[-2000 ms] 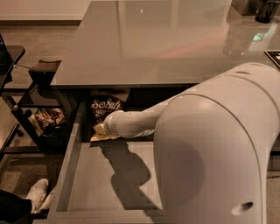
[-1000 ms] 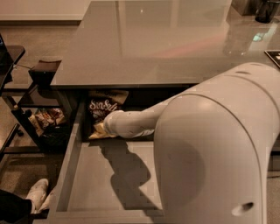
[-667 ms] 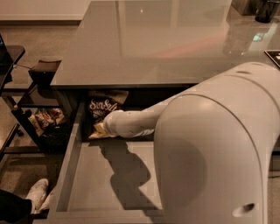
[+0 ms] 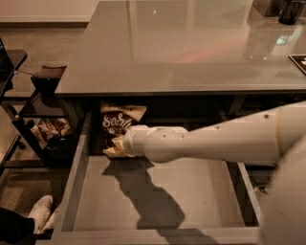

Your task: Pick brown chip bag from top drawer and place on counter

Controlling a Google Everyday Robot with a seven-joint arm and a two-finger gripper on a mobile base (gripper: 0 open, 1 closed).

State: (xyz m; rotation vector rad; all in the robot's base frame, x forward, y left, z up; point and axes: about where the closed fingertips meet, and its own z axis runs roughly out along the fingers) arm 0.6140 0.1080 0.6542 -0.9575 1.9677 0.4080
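Note:
The brown chip bag (image 4: 116, 121), dark with white lettering and cream-yellow ends, stands at the back left of the open top drawer (image 4: 191, 191), just under the counter's edge. My white arm reaches in from the right across the drawer. My gripper (image 4: 114, 144) is at the bag's lower end, touching or right against it, mostly hidden behind the wrist. The glossy grey counter (image 4: 191, 48) spans the upper part of the view above the drawer.
A small black side table (image 4: 45, 76) stands left of the drawer, with reddish-white snack packets (image 4: 50, 128) on its lower shelf. A white shoe (image 4: 40, 210) is at the bottom left. Dark objects (image 4: 287, 9) sit at the counter's far right corner.
The bulky upper part of my arm has drawn away to the right, uncovering more of the drawer. The gripper stays at the bag's lower end; the bag has moved slightly right and toward the drawer's front.

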